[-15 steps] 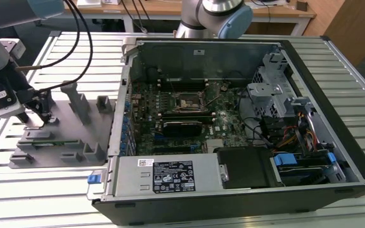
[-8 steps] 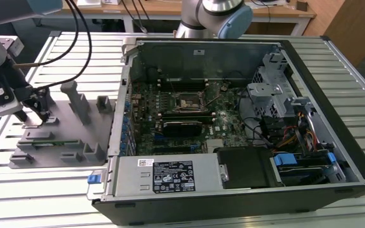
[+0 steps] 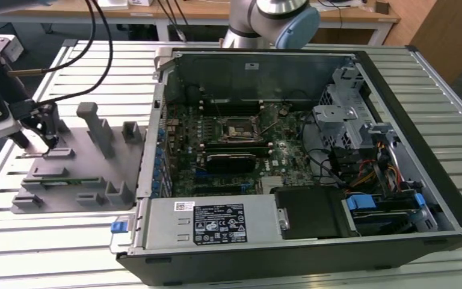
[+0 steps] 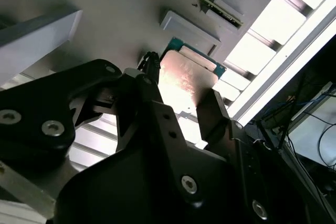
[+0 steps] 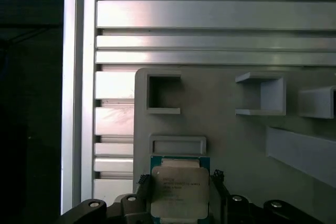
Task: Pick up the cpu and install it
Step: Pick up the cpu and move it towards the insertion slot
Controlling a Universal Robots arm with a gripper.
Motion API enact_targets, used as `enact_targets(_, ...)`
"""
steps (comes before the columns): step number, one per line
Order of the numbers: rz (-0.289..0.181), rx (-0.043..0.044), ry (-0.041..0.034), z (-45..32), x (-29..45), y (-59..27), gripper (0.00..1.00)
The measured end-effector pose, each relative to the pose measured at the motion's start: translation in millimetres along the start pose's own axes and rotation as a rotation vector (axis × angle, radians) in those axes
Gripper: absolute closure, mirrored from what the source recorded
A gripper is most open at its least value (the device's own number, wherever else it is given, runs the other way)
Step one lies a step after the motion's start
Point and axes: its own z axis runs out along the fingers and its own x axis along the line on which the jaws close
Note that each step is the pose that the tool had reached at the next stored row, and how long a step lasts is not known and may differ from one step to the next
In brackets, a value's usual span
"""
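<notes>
The cpu is held above the grey tray, just beside a low raised stop and near the tray's edge over the slatted table. The fingers straddle it, parted just as wide as the chip and apparently gripping it. An off-centre grip could tilt it. Upright blocks crowd one side; the computer case stands well apart.
</notes>
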Motion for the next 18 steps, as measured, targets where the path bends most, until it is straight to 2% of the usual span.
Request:
enact_targets(8, 0.000, -0.0012, -0.0007, -15.4, 0.3, 0.4, 0.47)
enact_targets(18, 0.000, -0.0013, -0.0015, -28.0, 0.6, 0.7, 0.47)
